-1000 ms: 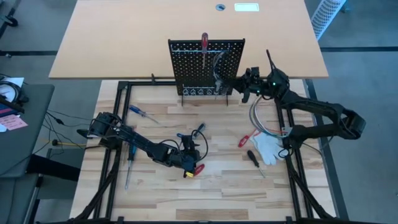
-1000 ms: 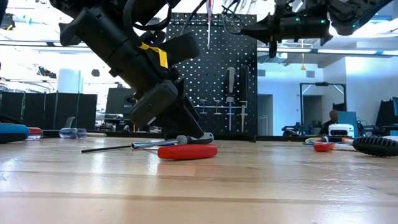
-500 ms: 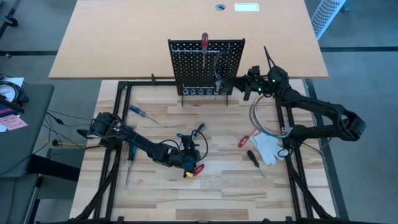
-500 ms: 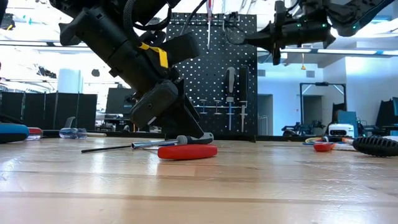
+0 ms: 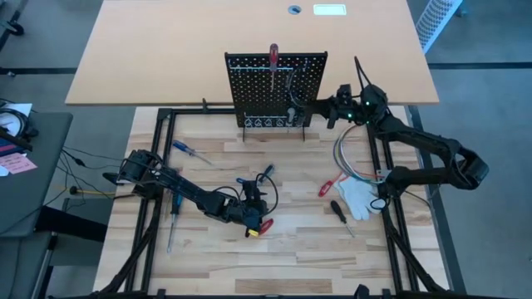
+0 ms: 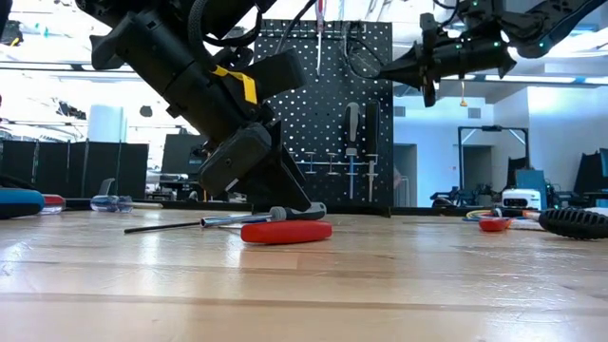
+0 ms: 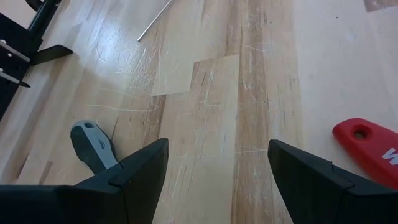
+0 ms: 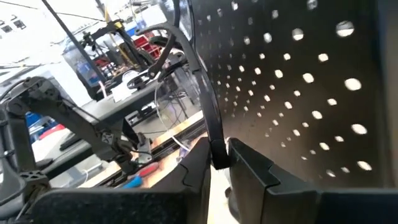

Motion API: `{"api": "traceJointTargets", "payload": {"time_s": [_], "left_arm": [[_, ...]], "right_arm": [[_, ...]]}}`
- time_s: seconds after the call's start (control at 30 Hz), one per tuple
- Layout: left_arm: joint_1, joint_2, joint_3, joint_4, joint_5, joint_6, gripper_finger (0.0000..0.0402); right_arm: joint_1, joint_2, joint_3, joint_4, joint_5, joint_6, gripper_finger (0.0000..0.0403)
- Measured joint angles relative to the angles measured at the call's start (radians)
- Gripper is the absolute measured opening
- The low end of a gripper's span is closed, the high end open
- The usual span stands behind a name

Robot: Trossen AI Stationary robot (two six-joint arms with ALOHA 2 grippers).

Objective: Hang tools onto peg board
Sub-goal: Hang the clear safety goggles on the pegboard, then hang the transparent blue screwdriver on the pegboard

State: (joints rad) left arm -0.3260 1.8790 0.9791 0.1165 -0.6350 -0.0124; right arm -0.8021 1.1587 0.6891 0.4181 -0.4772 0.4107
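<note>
Peg board [image 5: 275, 90] stands upright at the table's [image 5: 216, 253] far edge; we see our right gripper [image 5: 311, 105] at its right side, pinching a dark curved tool [image 8: 202, 106]. Our left gripper [image 7: 214, 171] gapes empty over mid-table — red-handled screwdriver [image 6: 283, 231] just beside it, glove [image 5: 359, 198] well apart.

Peg board [image 5: 275, 87]: black, dotted with holes. Screwdriver [image 5: 272, 56] on it: red handle. Table [image 5: 249, 249]: pale wood planks. Glove [image 5: 357, 198]: white.
</note>
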Motion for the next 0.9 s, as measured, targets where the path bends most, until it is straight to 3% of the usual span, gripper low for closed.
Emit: {"api": "traceJointTargets", "payload": {"time_s": [0.13,0.37,0.57,0.73,0.9], "left_arm": [[0.000,0.000,0.000,0.000,0.000,0.000,0.0271],[0.000,0.000,0.000,-0.006,0.000,-0.005,0.0271],[0.000,0.000,0.000,-0.014,0.000,-0.012,0.0271],[0.000,0.000,0.000,-0.016,0.000,-0.014,0.0271],[0.000,0.000,0.000,-0.015,0.000,-0.015,0.0271]], "right_arm": [[-0.011,-0.001,0.000,-0.017,-0.025,0.002,0.0100],[-0.054,-0.011,0.000,-0.154,-0.092,-0.100,0.0206],[-0.055,-0.124,0.000,-0.389,-0.061,-0.238,0.0233],[0.072,-0.272,0.000,-0.656,0.135,-0.352,0.0223],[0.366,-0.350,0.000,-0.863,0.406,-0.363,0.0211]]}}
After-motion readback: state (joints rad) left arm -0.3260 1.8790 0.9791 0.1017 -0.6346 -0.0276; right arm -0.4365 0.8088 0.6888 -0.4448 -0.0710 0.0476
